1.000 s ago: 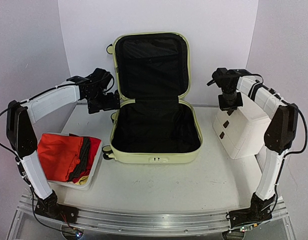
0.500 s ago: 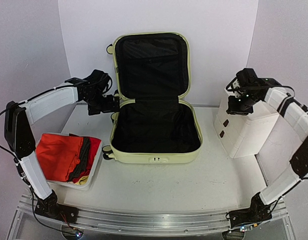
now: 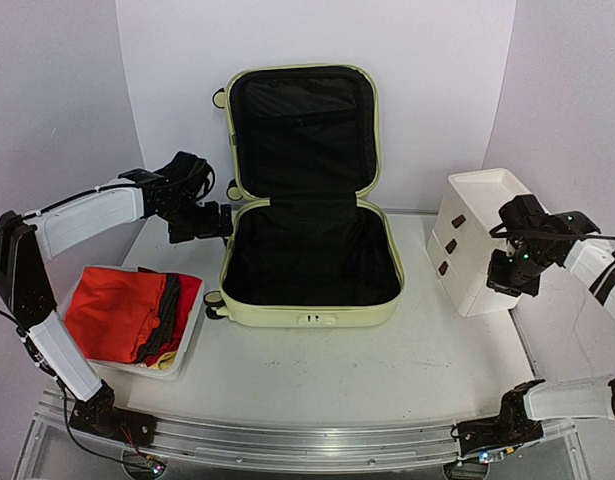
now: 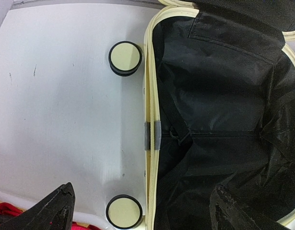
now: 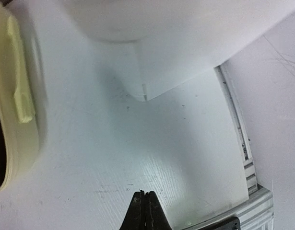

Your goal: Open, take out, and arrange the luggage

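Top external view: luggage (image 3: 309, 255) lies open, bare, just beside the released left gripper (image 3: 209, 222); clothes (image 3: 127, 315) seemingly arranged in the basket (image 3: 190, 342) in front of it. Right gripper (image 3: 507, 276) is clenched on nothing.

Luggage (image 3: 309, 312): smooth hard shell, matt black cloth lining.

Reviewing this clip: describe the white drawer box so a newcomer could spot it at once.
Find the large pale yellow-green hard-shell suitcase lying open mid-table. Right of it stands a blocky white plastic box. Three small dark handles down its front set it apart from the low white basket of red and grey clothes on the suitcase's left.
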